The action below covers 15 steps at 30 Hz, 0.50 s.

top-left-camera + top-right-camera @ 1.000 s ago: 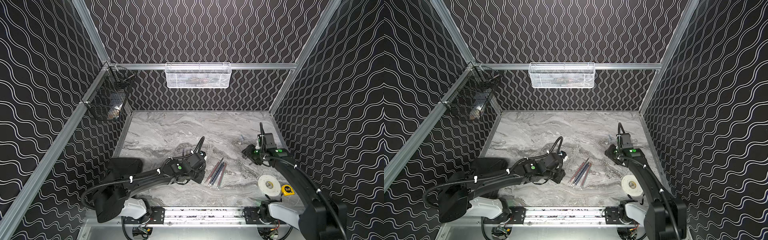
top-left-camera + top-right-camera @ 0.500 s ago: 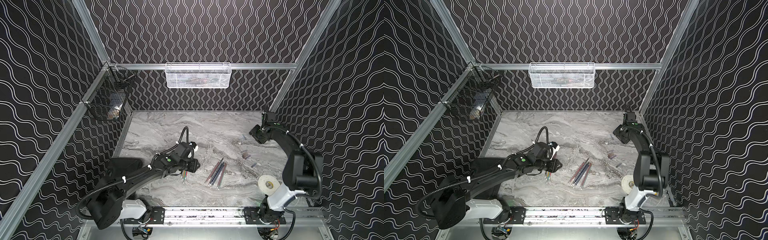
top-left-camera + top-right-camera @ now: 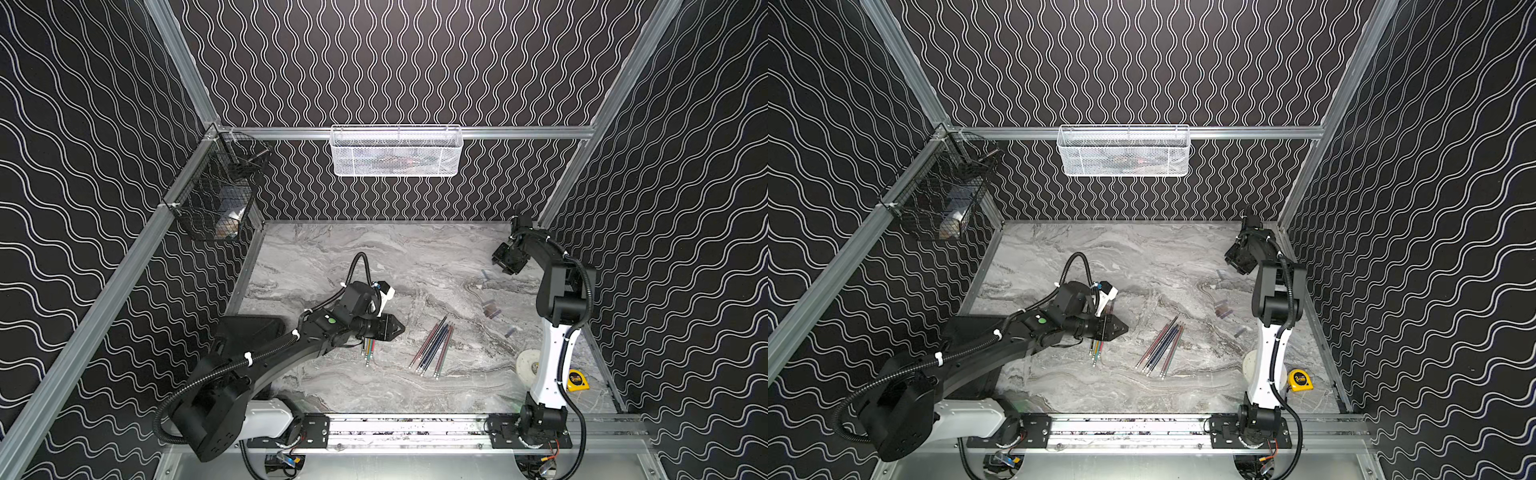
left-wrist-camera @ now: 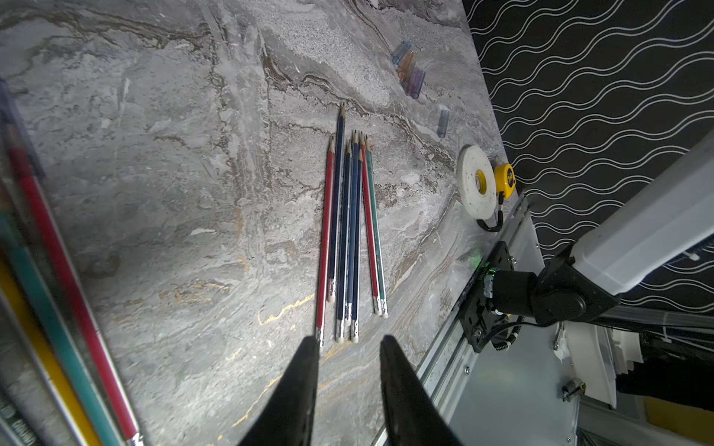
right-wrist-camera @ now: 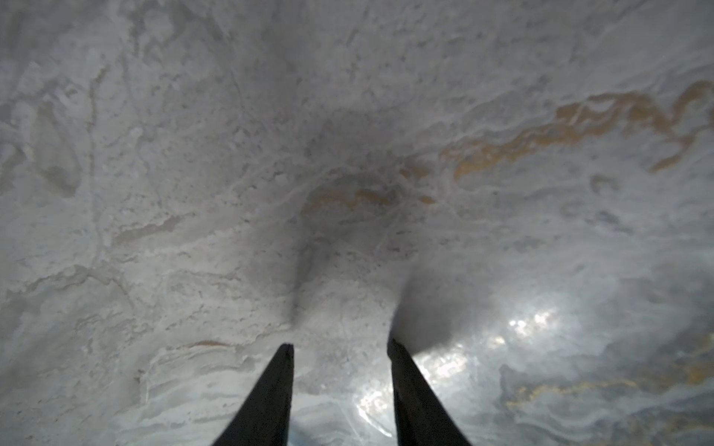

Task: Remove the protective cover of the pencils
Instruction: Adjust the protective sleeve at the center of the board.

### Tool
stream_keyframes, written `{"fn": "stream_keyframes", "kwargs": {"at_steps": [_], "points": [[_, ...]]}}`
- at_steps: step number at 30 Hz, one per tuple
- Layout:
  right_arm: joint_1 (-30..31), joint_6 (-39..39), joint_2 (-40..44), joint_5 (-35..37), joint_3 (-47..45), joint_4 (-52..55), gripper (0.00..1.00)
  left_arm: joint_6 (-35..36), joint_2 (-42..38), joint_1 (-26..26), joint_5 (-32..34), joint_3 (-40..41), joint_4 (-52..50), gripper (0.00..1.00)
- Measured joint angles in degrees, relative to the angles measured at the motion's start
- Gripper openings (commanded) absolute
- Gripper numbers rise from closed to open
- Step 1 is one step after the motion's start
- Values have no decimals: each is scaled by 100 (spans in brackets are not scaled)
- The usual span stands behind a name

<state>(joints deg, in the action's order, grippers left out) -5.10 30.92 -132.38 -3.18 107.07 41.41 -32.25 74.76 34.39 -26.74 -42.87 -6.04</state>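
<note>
Several pencils (image 3: 432, 347) (image 3: 1160, 347) (image 4: 349, 231), red, blue and green, lie side by side on the marble table, their tips bare. A second bunch (image 3: 368, 349) (image 3: 1096, 349) (image 4: 58, 309), yellow, green and red, lies under my left wrist. My left gripper (image 3: 399, 328) (image 3: 1123, 330) (image 4: 347, 341) is open and empty, just left of the first bunch. Small translucent covers (image 3: 490, 307) (image 4: 409, 73) lie loose toward the right. My right gripper (image 3: 503, 262) (image 3: 1235, 259) (image 5: 340, 343) hangs open over bare marble near the far right corner.
A white tape roll (image 3: 528, 363) (image 4: 477, 185) and a yellow tape measure (image 3: 577, 379) (image 4: 506, 179) sit at the front right. A white mesh basket (image 3: 397, 151) hangs on the back wall, a black wire basket (image 3: 216, 199) on the left. A black pad (image 3: 249, 332) lies under the left arm.
My right arm pulled back from the table's middle right to the far right corner. My left arm swung slightly back, and the second bunch now shows under it.
</note>
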Motion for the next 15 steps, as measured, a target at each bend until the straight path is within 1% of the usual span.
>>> {"fn": "stream_keyframes", "kwargs": {"at_steps": [4, 8, 15], "points": [[155, -83, 42, -120, -142, -162, 43, -85, 81, -17, -142, 9, 136, 32], [306, -173, 68, -225, -201, -286, 46, -107, 122, -28, -221, 9, 179, 31], [531, -487, 109, 7, -214, -195, 46, -105, 153, -28, -260, 9, 219, 31]]}}
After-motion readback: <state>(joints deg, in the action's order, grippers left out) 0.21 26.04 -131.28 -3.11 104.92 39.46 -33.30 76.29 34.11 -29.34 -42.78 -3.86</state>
